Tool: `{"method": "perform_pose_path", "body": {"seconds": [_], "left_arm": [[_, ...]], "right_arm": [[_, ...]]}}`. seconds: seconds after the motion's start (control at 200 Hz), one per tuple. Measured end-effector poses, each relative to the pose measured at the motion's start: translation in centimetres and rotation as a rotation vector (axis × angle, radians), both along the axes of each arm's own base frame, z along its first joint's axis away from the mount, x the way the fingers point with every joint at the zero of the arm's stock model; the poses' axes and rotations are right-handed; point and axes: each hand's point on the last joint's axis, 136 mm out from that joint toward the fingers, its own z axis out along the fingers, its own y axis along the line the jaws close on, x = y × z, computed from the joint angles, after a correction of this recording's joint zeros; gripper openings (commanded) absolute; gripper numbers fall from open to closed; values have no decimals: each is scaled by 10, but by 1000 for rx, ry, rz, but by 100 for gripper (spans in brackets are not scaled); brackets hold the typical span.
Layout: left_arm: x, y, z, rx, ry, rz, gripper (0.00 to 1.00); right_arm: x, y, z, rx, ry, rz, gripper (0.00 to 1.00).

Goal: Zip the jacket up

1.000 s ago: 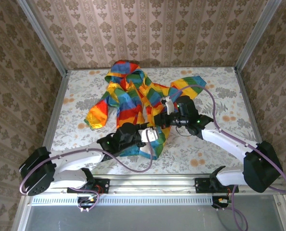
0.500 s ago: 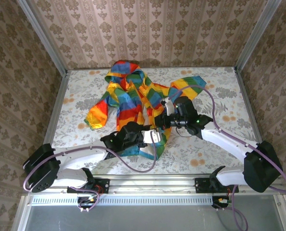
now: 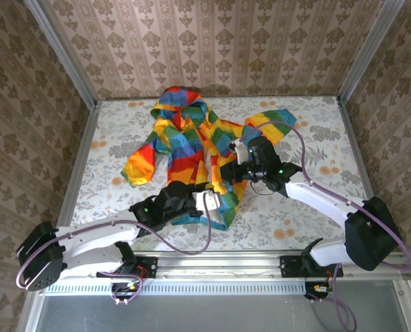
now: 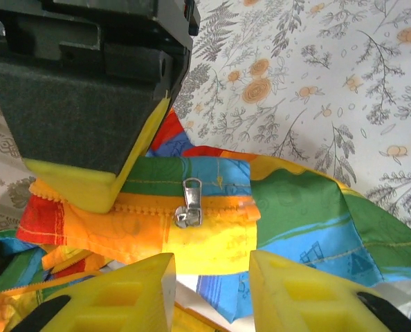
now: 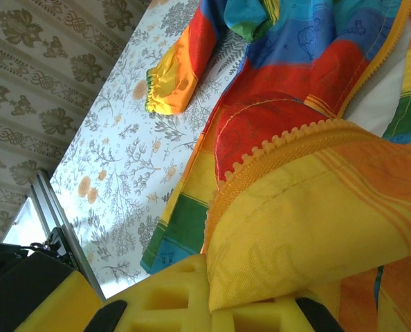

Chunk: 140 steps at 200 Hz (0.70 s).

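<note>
The rainbow-striped jacket (image 3: 188, 138) lies spread on the table's middle, its front open. My right gripper (image 3: 227, 169) is shut on the jacket's yellow front edge (image 5: 309, 228), right beside the orange zipper teeth (image 5: 275, 149), and holds that edge lifted. My left gripper (image 3: 214, 200) hovers at the jacket's hem. Its yellow fingers (image 4: 126, 294) stand open, just short of the silver zipper slider (image 4: 189, 203) on the orange zipper tape. Striped fabric (image 4: 212, 259) lies beyond the gap, ungripped. The right gripper's yellow finger (image 4: 88, 187) sits a little left of the slider.
The floral tablecloth (image 3: 309, 200) is bare to the right and front of the jacket. One sleeve (image 3: 138, 166) reaches left, the other (image 3: 273, 119) right. The hood (image 3: 178, 97) lies near the back wall. Metal rails (image 3: 77, 166) edge the table.
My left gripper has slid a little left and nearer along the hem, its arm swinging lower. The right gripper has shifted slightly left, still holding the edge.
</note>
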Motion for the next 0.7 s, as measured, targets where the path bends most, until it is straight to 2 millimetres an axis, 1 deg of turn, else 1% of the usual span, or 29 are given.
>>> {"method": "perform_pose_path", "body": {"seconds": [0.205, 0.29, 0.49, 0.7], "left_arm": [[11, -18, -13, 33, 12, 6, 37], [15, -22, -16, 42, 2, 8, 38], [22, -25, -19, 53, -17, 14, 40], [27, -28, -13, 48, -29, 19, 40]], "right_arm": [[1, 1, -2, 6, 16, -6, 0], [2, 2, -1, 9, 15, -7, 0], [3, 2, 1, 16, 9, -8, 0], [4, 3, 3, 19, 4, -9, 0]]}}
